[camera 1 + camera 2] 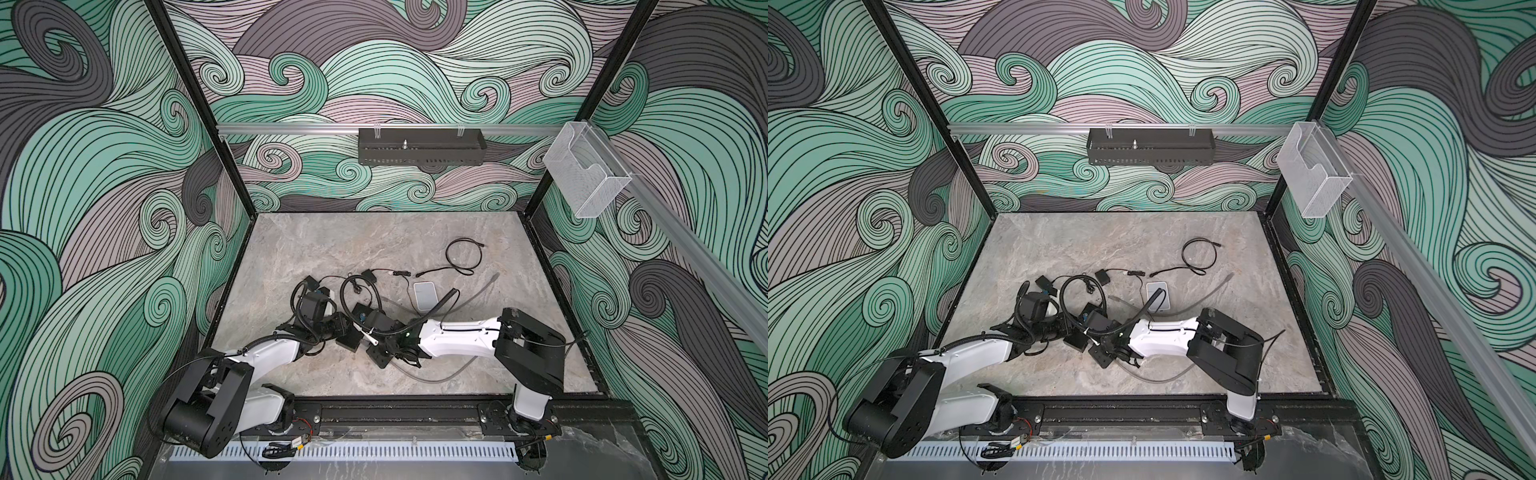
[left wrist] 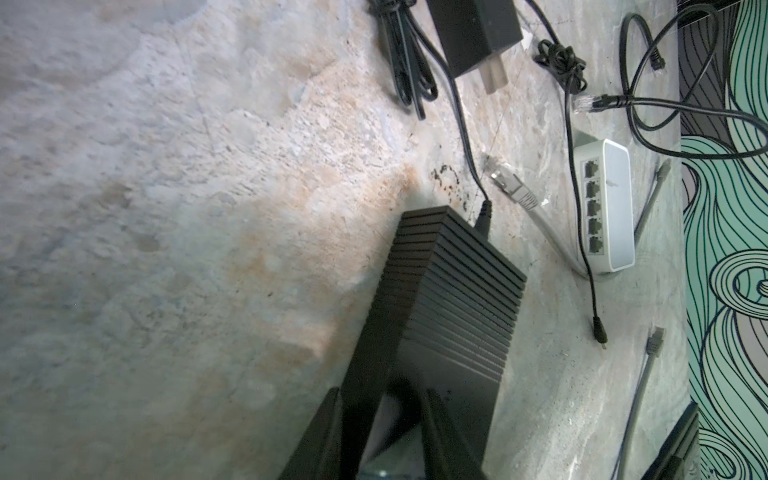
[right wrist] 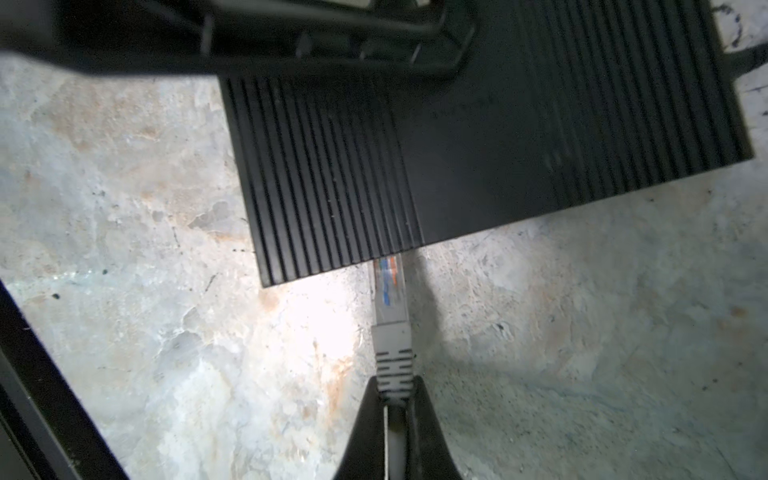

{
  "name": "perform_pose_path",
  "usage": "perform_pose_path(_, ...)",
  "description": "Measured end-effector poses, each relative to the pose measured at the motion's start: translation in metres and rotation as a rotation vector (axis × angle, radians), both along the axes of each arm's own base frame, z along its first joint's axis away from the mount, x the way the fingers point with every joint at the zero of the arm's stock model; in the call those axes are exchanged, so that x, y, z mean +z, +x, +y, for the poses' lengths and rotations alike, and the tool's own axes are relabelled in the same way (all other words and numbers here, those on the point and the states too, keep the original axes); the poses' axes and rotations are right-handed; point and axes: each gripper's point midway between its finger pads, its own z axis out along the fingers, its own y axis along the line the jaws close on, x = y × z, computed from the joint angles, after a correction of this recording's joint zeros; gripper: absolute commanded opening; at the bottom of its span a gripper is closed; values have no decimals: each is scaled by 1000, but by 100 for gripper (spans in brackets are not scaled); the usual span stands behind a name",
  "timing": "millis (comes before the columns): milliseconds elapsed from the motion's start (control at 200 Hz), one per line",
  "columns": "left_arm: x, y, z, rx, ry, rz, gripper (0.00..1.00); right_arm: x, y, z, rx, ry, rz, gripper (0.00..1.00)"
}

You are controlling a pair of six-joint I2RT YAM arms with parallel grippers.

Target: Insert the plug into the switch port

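Observation:
A black ribbed switch (image 2: 449, 291) lies on the stone table near the front middle (image 1: 376, 320) (image 1: 1098, 320). My left gripper (image 2: 384, 399) (image 1: 347, 322) is shut on one end of it. A grey network plug (image 3: 390, 299) with a clear tip is held by its ribbed boot in my right gripper (image 3: 394, 390) (image 1: 372, 338), which is shut on it. The plug's tip meets the switch's (image 3: 498, 145) edge and slips out of sight under it. The port itself is hidden.
A white five-port switch (image 2: 606, 208) (image 1: 424, 295) lies behind the arms. A loose grey plug (image 2: 511, 187), a black power adapter (image 2: 473, 33), a looped black patch cable (image 1: 463, 253) and a grey cable (image 1: 436, 376) lie around it.

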Motion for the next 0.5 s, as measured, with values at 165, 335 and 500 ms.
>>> perform_pose_path(165, -1, 1, -5, -23, -14, -5, 30, 3, 1, -3, -6, -9, -10, 0)
perform_pose_path(335, -1, 2, -8, -37, -19, -9, 30, 4, 1, -5, -6, -13, -11, 0)
perform_pose_path(500, -1, 2, -10, -51, -21, -9, 31, 6, -2, -6, -1, 1, -17, 0)
